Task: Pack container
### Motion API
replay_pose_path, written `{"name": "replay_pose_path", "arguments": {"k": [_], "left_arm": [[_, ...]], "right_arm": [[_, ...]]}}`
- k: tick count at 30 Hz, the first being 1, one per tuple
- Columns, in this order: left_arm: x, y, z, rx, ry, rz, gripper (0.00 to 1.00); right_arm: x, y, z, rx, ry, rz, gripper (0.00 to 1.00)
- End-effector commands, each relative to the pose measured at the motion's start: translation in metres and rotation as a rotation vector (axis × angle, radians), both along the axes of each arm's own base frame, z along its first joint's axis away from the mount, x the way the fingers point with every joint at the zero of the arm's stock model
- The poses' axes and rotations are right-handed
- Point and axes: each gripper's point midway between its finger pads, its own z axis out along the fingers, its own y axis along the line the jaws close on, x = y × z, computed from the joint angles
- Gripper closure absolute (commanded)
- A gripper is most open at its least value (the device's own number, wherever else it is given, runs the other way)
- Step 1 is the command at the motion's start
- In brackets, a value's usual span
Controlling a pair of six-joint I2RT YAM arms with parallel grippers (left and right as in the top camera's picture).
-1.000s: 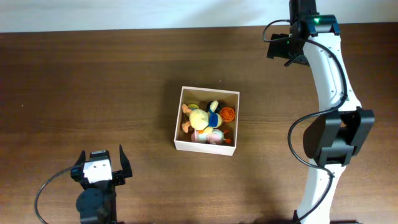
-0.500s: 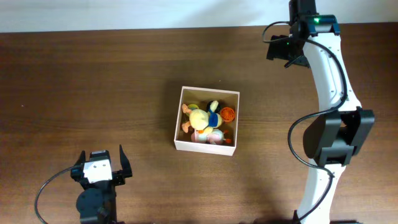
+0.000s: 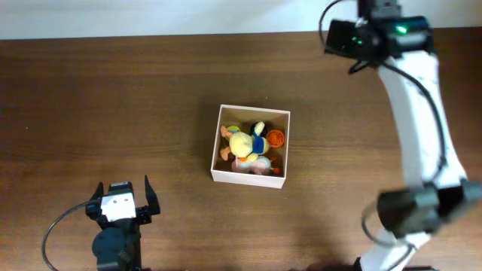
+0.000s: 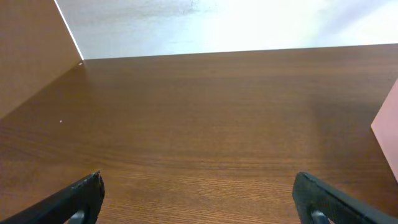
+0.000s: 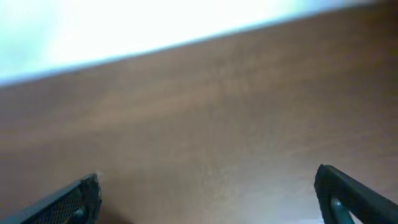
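One square, shallow container [image 3: 248, 177], white outside and tan inside, mid-bench [image 3: 113, 98]. Heaped inside: one yellow plush [image 3: 242, 141], one orange ball [image 3: 277, 137], other toys too jumbled to count. Two hands: left hand [image 4: 196, 186] spread at near edge; right hand [image 5: 208, 186] spread at far edge.

A blurred stretch of brown wooden table [image 5: 211, 118] is seen beneath a bright white band [image 5: 124, 25] along the top, and the right gripper [image 5: 211, 202] is shown spread wide, its dark fingertips [image 5: 73, 200] set in the lower corners with only tabletop between them.
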Motion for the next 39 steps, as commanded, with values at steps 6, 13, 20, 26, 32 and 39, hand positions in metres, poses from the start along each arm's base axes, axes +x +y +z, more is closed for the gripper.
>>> {"name": "replay_pose_path", "arguments": {"k": [6,13,20,26,32,39], "left_arm": [[0.000,-0.003,0.001,0.014,-0.006,-0.019,0.01],[0.000,-0.003,0.001,0.014,-0.006,-0.019,0.01],[0.000,-0.003,0.001,0.014,-0.006,-0.019,0.01],[0.000,-0.003,0.001,0.014,-0.006,-0.019,0.01],[0.000,-0.003,0.001,0.014,-0.006,-0.019,0.01],[0.000,-0.003,0.001,0.014,-0.006,-0.019,0.01]], "right_arm": [[-0.063,-0.022,0.043,-0.033,-0.213,-0.069,0.01],[-0.123,-0.033,0.022,-0.019,-0.302,-0.082,0.01],[-0.190,-0.044,-0.002,0.002,-0.362,-0.095,0.01],[-0.224,-0.050,-0.035,0.011,-0.447,-0.099,0.01],[-0.238,-0.035,-0.080,0.066,-0.539,-0.027,0.01],[-0.251,-0.031,-0.111,0.080,-0.564,-0.005,0.01]]}}
